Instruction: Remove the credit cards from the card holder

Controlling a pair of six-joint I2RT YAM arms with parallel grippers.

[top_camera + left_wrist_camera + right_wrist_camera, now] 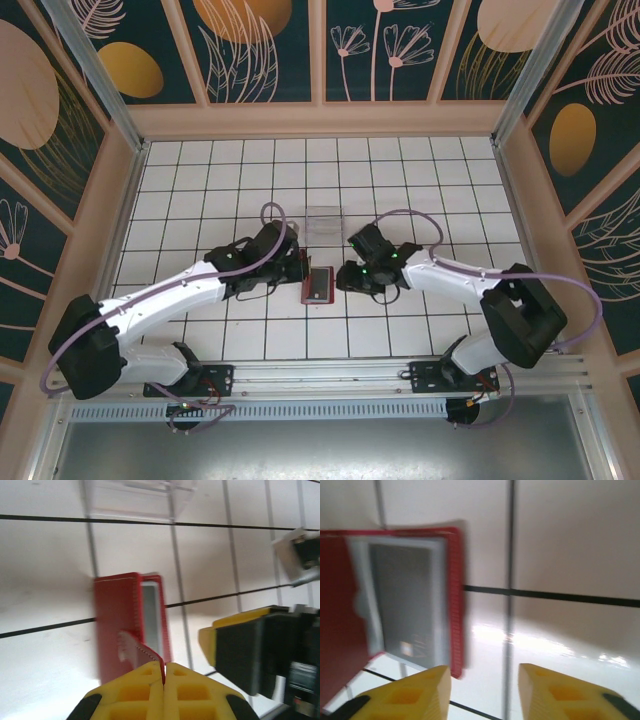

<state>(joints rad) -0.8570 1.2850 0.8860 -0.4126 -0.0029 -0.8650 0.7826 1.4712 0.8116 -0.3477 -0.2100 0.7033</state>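
Obs: the card holder (318, 285) is lying open on the counter (200, 180) between the two arms. The left pincer (164, 672) is pressing together on its thin red flap. The right pincer (485, 680) is hovering spread just beside the holder's right edge, gripping nothing. A grey credit card (405, 605) is sitting in its sleeve.

Risk: the flap may slip free and fold over the card, and a low approach may shove the holder sideways.
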